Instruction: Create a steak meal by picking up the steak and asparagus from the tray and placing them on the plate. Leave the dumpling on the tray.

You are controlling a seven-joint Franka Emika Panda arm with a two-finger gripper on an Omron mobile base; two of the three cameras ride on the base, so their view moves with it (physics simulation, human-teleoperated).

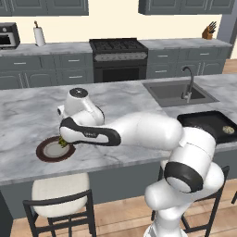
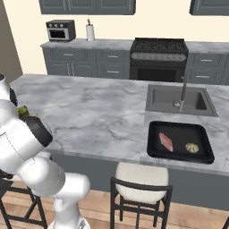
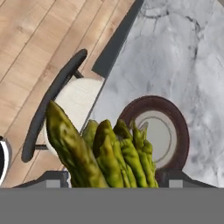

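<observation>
Gripping the asparagus, the claw hung just above the plate on the table, stalks not yet released. Steak and dumpling lay on the tray; nothing plated.

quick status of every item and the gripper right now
asparagus: held between the fingers, above the plate
plate: on the counter, nothing on it
steak: lying in the tray
dumpling: in the tray, apart from the steak
tray: beside the sink
gripper: shut on the asparagus
</observation>
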